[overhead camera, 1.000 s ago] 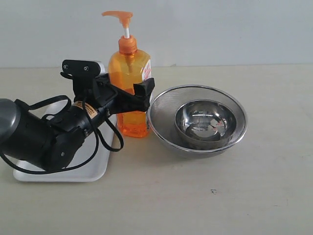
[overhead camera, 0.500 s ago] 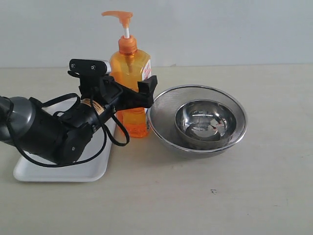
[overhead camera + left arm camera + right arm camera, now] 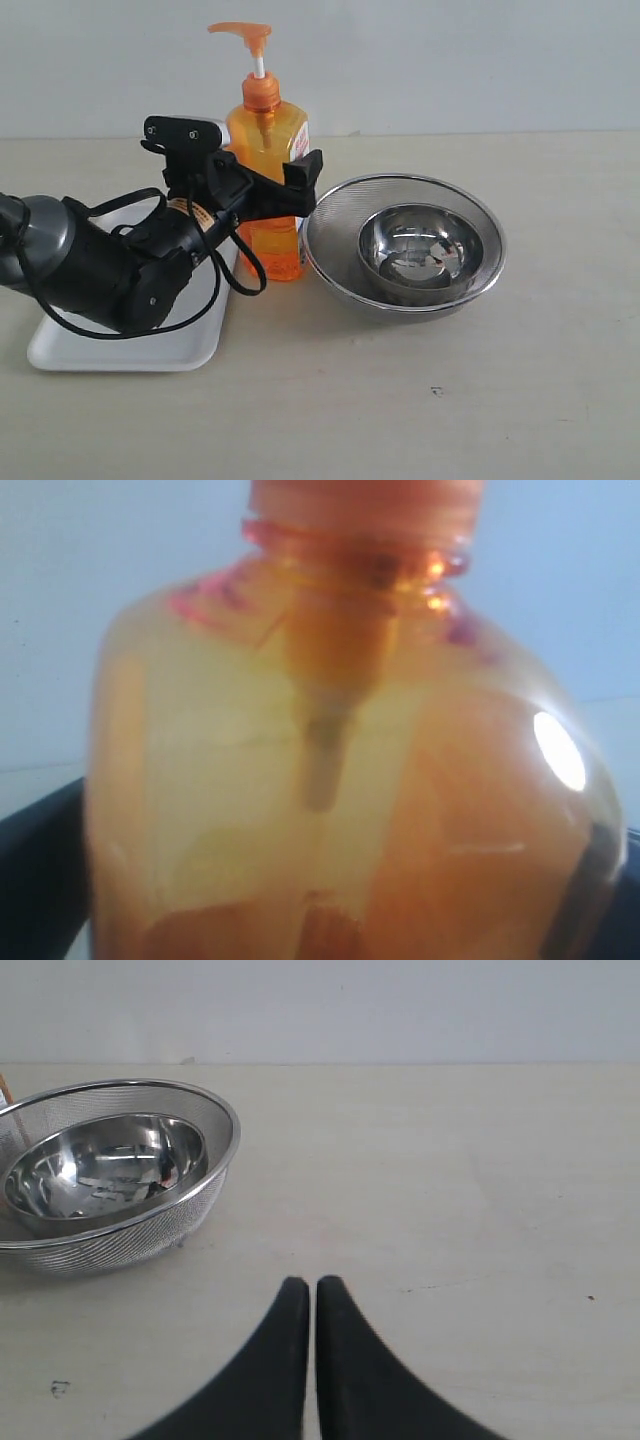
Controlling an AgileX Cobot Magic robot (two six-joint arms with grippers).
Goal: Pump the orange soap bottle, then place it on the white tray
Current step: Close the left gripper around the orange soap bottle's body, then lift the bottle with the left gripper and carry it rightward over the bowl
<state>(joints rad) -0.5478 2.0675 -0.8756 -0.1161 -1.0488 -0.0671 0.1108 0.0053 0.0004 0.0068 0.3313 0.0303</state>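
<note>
Straddling soap bottle [image 3: 262, 130], standing on counter [image 3: 450, 400] beside tray [image 3: 120, 355], with left gripper [image 3: 265, 185] spread wide, contact unclear; hovering right gripper [image 3: 312, 1288] shut, empty.

Tall translucent orange plastic soap bottle [image 3: 262, 135]: glossy and smooth, with bright highlights in the left wrist view. Flat rectangular white tray [image 3: 130, 352], left: smooth, faintly glossy. Round steel mesh strainer [image 3: 335, 215], right: fine woven metal, soft sheen. Small steel bowl [image 3: 420, 245] inside it: mirror-polished. Beige tabletop [image 3: 450, 400]: matt.
</note>
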